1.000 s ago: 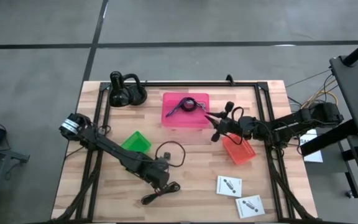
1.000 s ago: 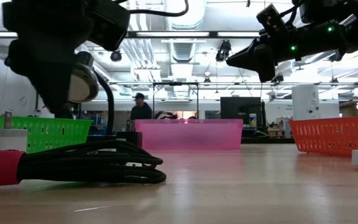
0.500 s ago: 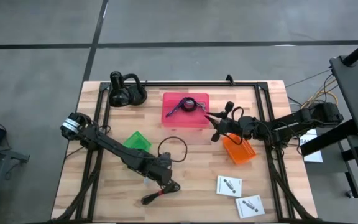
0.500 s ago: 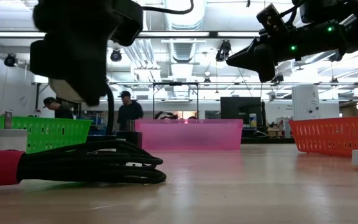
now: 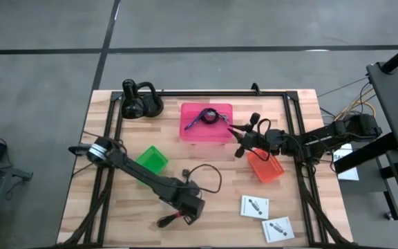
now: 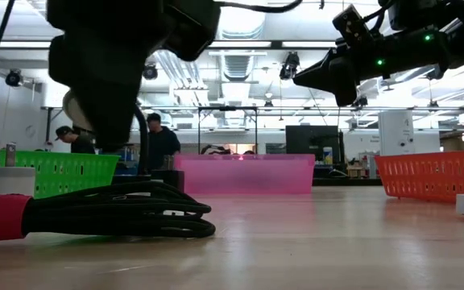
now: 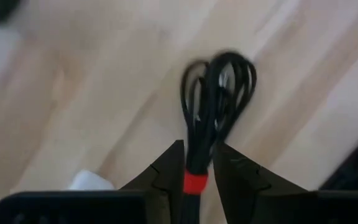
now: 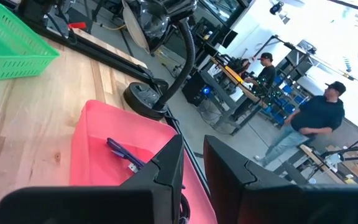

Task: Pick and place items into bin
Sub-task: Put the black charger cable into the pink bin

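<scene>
- Left gripper (image 5: 185, 211), low centre of the high view, sits right over the black cable (image 5: 178, 216); fingers narrowly apart w/ the red-banded end (image 7: 195, 182) below them, not in their grip.
- Cable's coil (image 7: 219, 87) fans out ahead of the fingertips, flat on the table (image 5: 220, 200).
- Right gripper (image 5: 239, 142), centre-right, hangs above the table between pink bin (image 5: 206, 131) and orange bin (image 5: 265, 167); fingers nearly together, nothing in them.
- Purple cable (image 5: 206, 117) lies in the pink bin.
- Two white packets (image 5: 254, 206) at lower right, well apart from both grippers.
</scene>
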Robot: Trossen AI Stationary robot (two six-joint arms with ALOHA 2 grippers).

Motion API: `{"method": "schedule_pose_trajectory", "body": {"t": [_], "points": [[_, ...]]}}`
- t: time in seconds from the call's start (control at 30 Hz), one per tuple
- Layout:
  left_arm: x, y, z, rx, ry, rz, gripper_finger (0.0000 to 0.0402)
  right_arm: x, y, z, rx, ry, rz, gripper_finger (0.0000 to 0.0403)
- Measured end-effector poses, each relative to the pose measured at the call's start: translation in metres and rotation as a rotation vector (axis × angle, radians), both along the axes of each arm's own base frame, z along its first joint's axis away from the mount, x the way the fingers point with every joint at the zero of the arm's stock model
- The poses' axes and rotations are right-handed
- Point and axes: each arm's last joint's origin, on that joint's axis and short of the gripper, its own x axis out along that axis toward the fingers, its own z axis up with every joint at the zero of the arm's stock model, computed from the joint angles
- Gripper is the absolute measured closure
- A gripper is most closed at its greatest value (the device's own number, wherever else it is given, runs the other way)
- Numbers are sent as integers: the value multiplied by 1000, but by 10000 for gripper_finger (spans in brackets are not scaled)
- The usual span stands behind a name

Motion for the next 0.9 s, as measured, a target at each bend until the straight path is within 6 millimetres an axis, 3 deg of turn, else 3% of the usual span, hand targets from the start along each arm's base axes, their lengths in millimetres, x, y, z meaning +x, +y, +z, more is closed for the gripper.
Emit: {"method": "schedule_pose_trajectory", "body": {"t": [0.37, 0.7, 0.9], "points": [[-9, -3, -12, -85, 101, -12, 326, 0, 0, 0, -6, 3, 0, 351], [-6, -5, -11, -108, 71, -20, 195, 0, 0, 0, -6, 3, 0, 351], [-10, -9, -19, -85, 92, -26, 181, 0, 0, 0, -6, 3, 0, 351]]}}
